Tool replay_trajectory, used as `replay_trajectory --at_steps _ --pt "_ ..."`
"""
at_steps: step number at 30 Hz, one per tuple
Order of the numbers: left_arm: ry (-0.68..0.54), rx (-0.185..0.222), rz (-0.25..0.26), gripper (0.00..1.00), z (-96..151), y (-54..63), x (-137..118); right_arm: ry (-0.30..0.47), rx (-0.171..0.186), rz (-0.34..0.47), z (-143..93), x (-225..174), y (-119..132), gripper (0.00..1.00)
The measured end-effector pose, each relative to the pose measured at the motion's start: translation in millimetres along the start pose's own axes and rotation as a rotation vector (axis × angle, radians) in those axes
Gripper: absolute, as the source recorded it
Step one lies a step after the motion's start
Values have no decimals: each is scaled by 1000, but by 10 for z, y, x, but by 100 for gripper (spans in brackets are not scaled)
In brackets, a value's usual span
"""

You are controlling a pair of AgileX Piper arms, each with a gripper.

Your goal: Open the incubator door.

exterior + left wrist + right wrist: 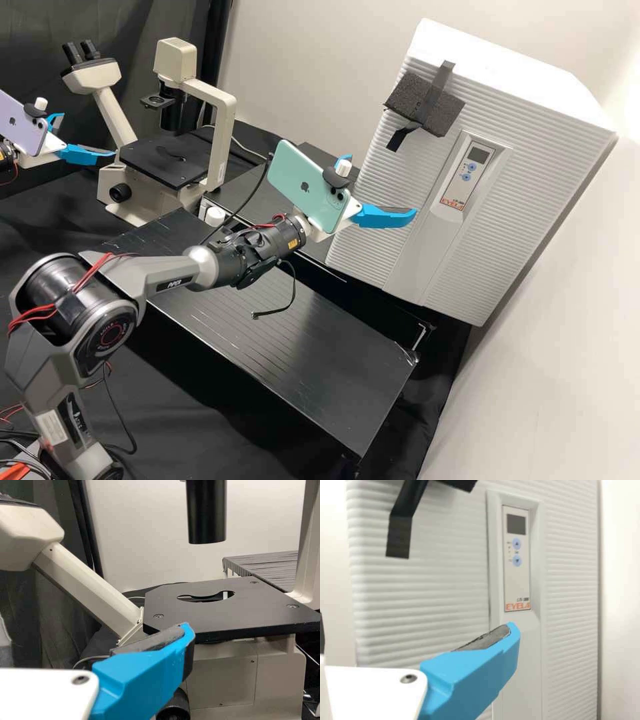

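You have the right gripper (381, 187) in front of the closed incubator door (400, 173), its two fingers spread apart, and the left gripper (87, 136), likewise spread, near the microscope (163, 162).

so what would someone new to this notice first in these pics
Probably the big white ribbed incubator on the high view's right, with a dark foam block taped near the top of its front. Next, likely the mint-green phone mounted on the right arm, just behind its bright blue hand. The cream microscope stands farther left.
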Motion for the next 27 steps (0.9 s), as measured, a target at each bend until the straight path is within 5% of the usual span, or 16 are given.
replay_trajectory --at_steps 14,27 --pt "0 0 0 100 0 0 0 -32 -81 -26 -238 -28 -169 100" --pt "0 0 0 100 0 0 0 -98 -68 -5 -89 25 -143 100"
